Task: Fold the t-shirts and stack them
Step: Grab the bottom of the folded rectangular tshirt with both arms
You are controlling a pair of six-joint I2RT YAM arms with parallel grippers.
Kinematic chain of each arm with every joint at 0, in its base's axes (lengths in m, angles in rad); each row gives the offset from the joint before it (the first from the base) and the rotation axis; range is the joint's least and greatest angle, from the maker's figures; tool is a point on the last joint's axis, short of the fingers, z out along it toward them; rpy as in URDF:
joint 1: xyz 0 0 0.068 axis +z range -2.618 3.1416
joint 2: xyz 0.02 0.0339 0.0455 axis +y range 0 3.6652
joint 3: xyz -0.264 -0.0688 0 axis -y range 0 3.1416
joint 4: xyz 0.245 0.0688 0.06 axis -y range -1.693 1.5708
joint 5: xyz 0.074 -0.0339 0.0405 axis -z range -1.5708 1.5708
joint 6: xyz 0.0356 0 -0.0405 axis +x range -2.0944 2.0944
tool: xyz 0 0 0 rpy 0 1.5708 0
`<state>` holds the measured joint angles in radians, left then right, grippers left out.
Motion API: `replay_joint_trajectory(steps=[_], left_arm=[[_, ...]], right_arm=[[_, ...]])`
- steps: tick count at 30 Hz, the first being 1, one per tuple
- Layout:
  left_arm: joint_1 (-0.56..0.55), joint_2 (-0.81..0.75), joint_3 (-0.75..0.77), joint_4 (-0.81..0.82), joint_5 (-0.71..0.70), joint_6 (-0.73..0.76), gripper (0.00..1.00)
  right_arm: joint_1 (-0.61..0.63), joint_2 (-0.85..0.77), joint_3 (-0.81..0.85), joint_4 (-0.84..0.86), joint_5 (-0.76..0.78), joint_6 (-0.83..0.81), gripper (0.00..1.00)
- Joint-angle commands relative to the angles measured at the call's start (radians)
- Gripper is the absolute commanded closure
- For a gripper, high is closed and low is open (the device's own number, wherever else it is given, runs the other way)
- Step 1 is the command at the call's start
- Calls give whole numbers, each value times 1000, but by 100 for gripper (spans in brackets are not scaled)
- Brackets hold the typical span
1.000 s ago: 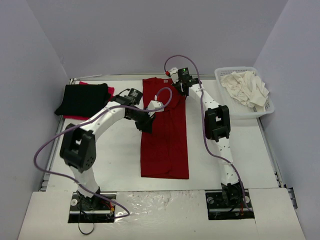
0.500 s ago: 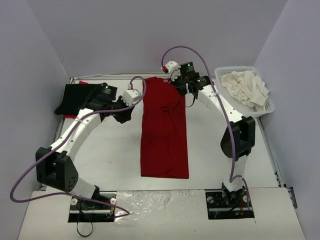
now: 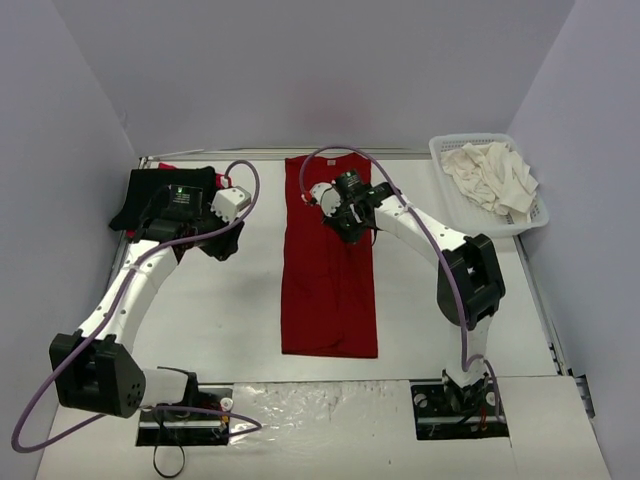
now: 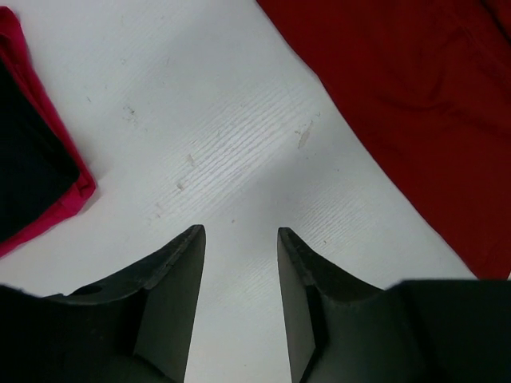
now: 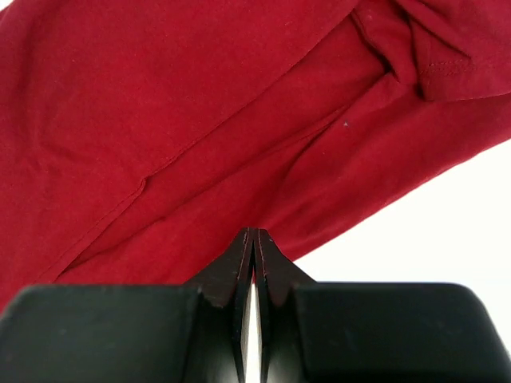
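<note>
One dark red t-shirt: lies mid-surface as a long narrow strip with the sleeves turned in, running from the far edge toward the arm bases. The cloth is puckered near its far right side.
Right hand: clenched, tips pressed together, low over the far part of the strip by its right edge. No cloth shows between the tips. Whether it touches the shirt I cannot tell.
Left hand: released, jaws partly apart with nothing between them, above bare surface between the strip and the stack.
Stack: black t-shirt folded on top of a bright red t-shirt, far left corner.
Cream-white t-shirts: heaped loose in the basket, far right.
Step, as I judge it: the strip awaits its crosswise fold before going onto the stack.
Risk, drag: closed tips sliding on the cloth could pull the tucked sleeve back out and undo the long fold.
Risk, grip: pinching one layer only would lift it alone and let the strip fall open.
Risk, stack: the left hand sits near the stack's corner and a careless sweep could skew it.
Edges: the strip's far end is near the far rim of the surface, with little room beyond.
Open room: broad bare surface on both sides of the strip, and more toward the arm bases.
</note>
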<state>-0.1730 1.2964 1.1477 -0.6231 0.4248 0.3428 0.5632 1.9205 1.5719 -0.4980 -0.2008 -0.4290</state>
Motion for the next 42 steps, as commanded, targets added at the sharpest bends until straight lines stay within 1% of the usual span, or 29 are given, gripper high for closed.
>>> replay_joint_trajectory(steps=[1, 5, 8, 9, 12, 13, 14, 15, 16, 17, 18, 19, 20, 21, 23, 24, 25, 26, 27, 28, 29, 30, 31, 33, 35, 39, 42], left_arm=[[10, -32, -6, 28, 20, -8, 59], [17, -42, -28, 39, 45, -8, 56], [21, -57, -45, 48, 60, -1, 52], [21, -66, -51, 49, 65, 2, 49], [21, -92, -48, 8, 115, 45, 43], [18, -98, -43, -12, 156, 61, 43], [12, -106, -37, -38, 179, 105, 43], [1, -114, -19, -103, 192, 125, 43], [-14, -118, -16, -134, 199, 142, 43], [-48, -132, -14, -182, 209, 178, 44], [-74, -143, -17, -194, 195, 194, 44], [-136, -157, -37, -204, 146, 225, 46], [-179, -190, -49, -213, 100, 240, 48], [-228, -203, -81, -214, 44, 245, 48], [-339, -227, -108, -231, -47, 255, 48], [-364, -229, -118, -242, -55, 259, 48], [-425, -220, -137, -253, -66, 265, 48], [-463, -214, -147, -263, -111, 257, 48], [-502, -206, -160, -268, -127, 251, 48], [-535, -195, -190, -267, -141, 254, 48], [-592, -194, -207, -260, -158, 255, 48], [-615, -194, -224, -256, -164, 269, 48], [-663, -195, -245, -239, -176, 269, 45], [-703, -197, -258, -224, -193, 266, 43], [-741, -190, -272, -201, -179, 257, 42], [-778, -184, -290, -141, -173, 243, 40], [-806, -168, -309, -83, -187, 229, 40]], right_arm=[[10, -8, 0, -34, -23, 9, 100], [24, 57, 33, -43, -31, 7, 100], [32, 110, 60, -60, -29, 4, 100], [35, 124, 82, -66, -28, 4, 100], [35, 160, 123, -108, -20, -10, 100], [35, 150, 125, -131, -20, -20, 99], [35, 135, 123, -143, -15, -27, 92], [35, 120, 116, -157, -14, -33, 81], [33, 101, 109, -203, -12, -42, 78], [32, 63, 102, -232, -12, -62, 70], [32, 45, 93, -263, -11, -73, 66], [30, 0, 67, -322, -9, -86, 62], [27, -29, 44, -347, -8, -88, 56], [23, -88, -14, -372, 0, -88, 54], [14, -158, -87, -370, 27, -71, 51], [-12, -226, -125, -354, 29, -62, 50], [-32, -260, -201, -337, 28, -50, 50], [-63, -299, -238, -318, 14, -44, 49], [-148, -367, -271, -288, -21, -47, 49], [-193, -394, -317, -272, -34, -45, 48], [-238, -417, -332, -257, -48, -36, 48], [-314, -454, -348, -228, -80, -30, 48], [-345, -465, -372, -218, -98, -25, 48], [-419, -495, -391, -194, -152, -20, 47], [-468, -502, -418, -177, -161, -22, 47], [-587, -477, -437, -148, -189, -11, 46], [-621, -454, -435, -148, -212, -10, 46]])
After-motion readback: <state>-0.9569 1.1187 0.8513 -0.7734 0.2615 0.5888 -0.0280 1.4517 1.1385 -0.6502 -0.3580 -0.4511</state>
